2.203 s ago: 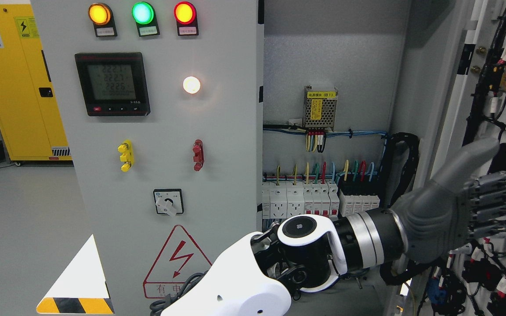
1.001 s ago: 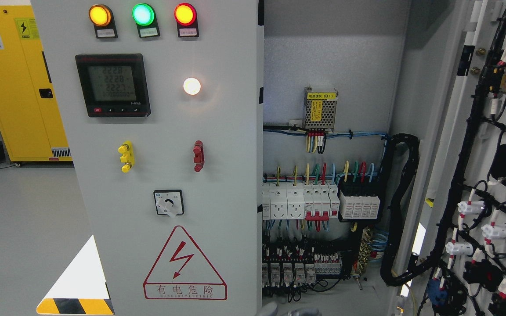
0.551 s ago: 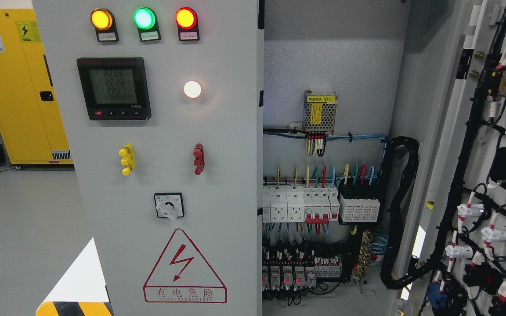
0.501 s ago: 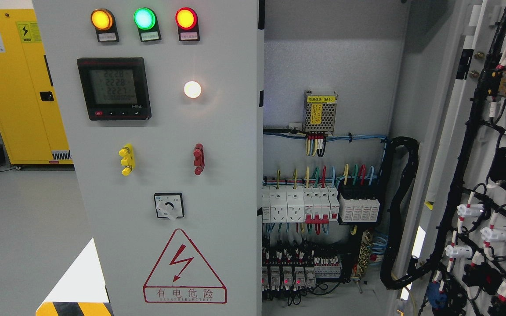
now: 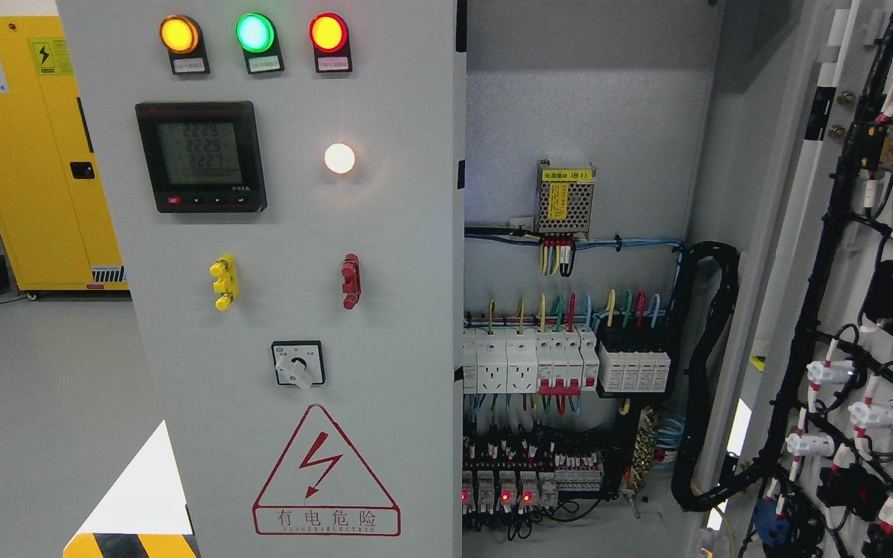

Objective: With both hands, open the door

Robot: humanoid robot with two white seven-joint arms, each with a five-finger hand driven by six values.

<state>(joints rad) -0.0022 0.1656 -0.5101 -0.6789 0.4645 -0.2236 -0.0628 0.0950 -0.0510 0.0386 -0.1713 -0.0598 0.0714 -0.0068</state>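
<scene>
The right-hand cabinet door (image 5: 811,256) stands swung wide open at the picture's right, its inner face covered with black cable looms and white connectors. The cabinet interior (image 5: 578,232) is exposed, showing a power supply (image 5: 565,197), a row of breakers (image 5: 563,358) and coloured wires. The left grey panel (image 5: 384,294) is shut, with three lit lamps, a meter (image 5: 200,156), yellow and red handles and a rotary switch (image 5: 298,363). Neither of my hands nor any arm shows in the head view.
A yellow safety cabinet (image 5: 36,155) stands at the far left on the grey floor (image 5: 36,418). A red lightning warning triangle (image 5: 325,473) marks the lower panel. A black cable chain (image 5: 706,372) loops from the interior to the open door.
My left arm, which had its open hand against the door's inner face, dropped out of view at the bottom. The view has since tilted slightly; the door stays open.
</scene>
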